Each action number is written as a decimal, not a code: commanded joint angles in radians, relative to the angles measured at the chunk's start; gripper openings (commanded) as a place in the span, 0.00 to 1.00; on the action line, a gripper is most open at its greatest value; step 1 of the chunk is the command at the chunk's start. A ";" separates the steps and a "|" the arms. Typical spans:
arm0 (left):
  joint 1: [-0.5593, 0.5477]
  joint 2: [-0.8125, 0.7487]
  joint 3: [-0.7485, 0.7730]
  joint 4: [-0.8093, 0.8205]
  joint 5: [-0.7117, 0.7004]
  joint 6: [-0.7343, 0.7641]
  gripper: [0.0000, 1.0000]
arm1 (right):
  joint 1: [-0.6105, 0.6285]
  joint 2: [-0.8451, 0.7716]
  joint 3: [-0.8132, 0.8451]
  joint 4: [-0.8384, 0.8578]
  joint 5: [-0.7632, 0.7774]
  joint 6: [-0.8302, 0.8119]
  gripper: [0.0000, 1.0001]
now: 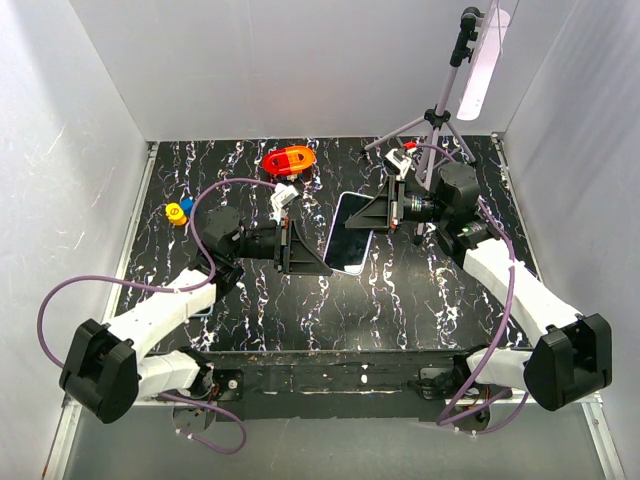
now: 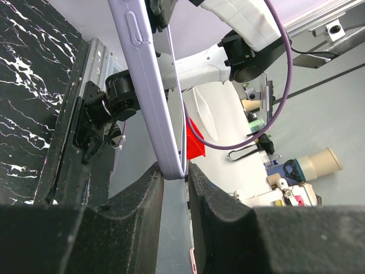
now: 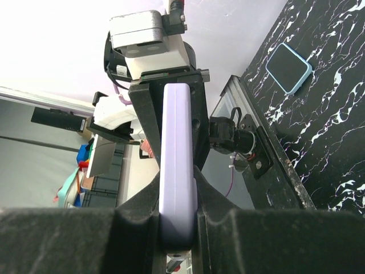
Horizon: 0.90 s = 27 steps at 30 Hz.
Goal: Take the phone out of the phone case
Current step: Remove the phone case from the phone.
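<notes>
1. At the near edge of the desk (image 1: 400, 310) we saw the left arm (image 1: 150, 320) and the right arm (image 1: 510, 280) bolted side by side, both reaching inward toward the middle.
2. A small dark device with a blue rim (image 3: 288, 67) lay flat on the marbled top toward the near-left corner, well apart from everything held.
3. The left gripper (image 1: 322, 262) was closing on the nearer end of the phone case (image 3: 175, 171). In its wrist view, the end of the lilac edge sat between the tips of the two black fingers (image 2: 142, 211).
4. The phone (image 1: 352, 235) was at the middle of the desk, lifted between the two grippers, its dark screen framed by the case's pale rim. We could not tell whether any corner had come free.
5. The right gripper (image 1: 358, 220) was clamped on the case's farther long side, its fingers (image 3: 137, 228) pressed flat against both faces.
6. A small yellow and blue object (image 1: 178, 211) sat near the left edge.
7. A red-orange object (image 1: 290, 160) lay by the far edge, just left of centre.
8. A tripod (image 1: 435, 120) stood in the far-right corner.
</notes>
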 commanded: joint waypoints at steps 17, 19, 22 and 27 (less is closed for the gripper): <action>-0.003 -0.180 0.062 0.127 0.059 0.253 0.00 | 0.064 0.100 0.093 -0.018 -0.048 0.051 0.01; -0.003 -0.172 0.062 0.185 0.060 0.238 0.00 | 0.088 0.121 0.076 0.054 -0.055 0.112 0.01; -0.003 -0.145 0.055 0.240 0.045 0.212 0.00 | 0.119 0.143 0.047 0.232 -0.058 0.235 0.01; 0.001 -0.083 0.033 0.197 -0.049 0.207 0.00 | 0.148 0.140 0.030 0.377 -0.054 0.329 0.01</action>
